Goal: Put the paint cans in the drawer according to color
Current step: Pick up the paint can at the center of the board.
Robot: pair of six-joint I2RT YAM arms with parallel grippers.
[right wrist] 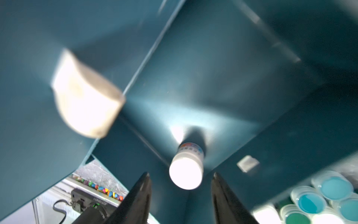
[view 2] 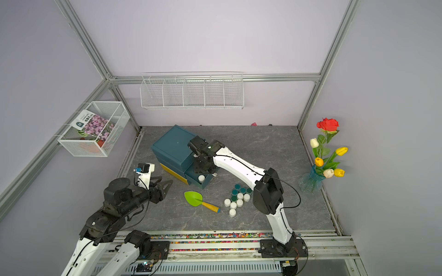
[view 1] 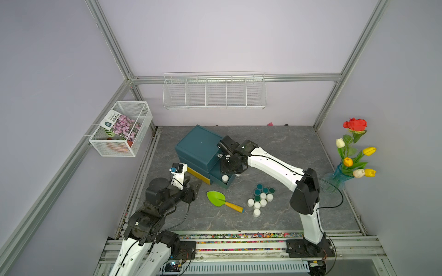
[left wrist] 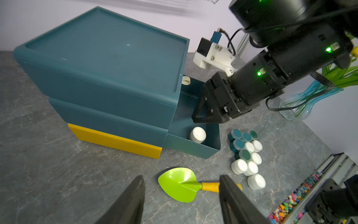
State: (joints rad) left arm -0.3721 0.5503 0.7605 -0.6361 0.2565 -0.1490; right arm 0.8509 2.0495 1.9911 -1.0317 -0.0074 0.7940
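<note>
Now lift empty, half-spread right fingers (right wrist: pixel 139 197) straight up, clear of white plastic paint can (left wrist: pixel 197 134) in teal drawer (left wrist: pixel 193 149).

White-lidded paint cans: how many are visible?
7. One white-lidded can stands in the open teal drawer; six others cluster on the grey table beside teal-lidded cans. The right gripper may hide more.

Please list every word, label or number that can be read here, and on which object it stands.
Seed packet in the wire basket: printed characters, too small to read.
White paint can in the open drawer: coloured label, too blurred to read.
Nothing else bears legible text.
</note>
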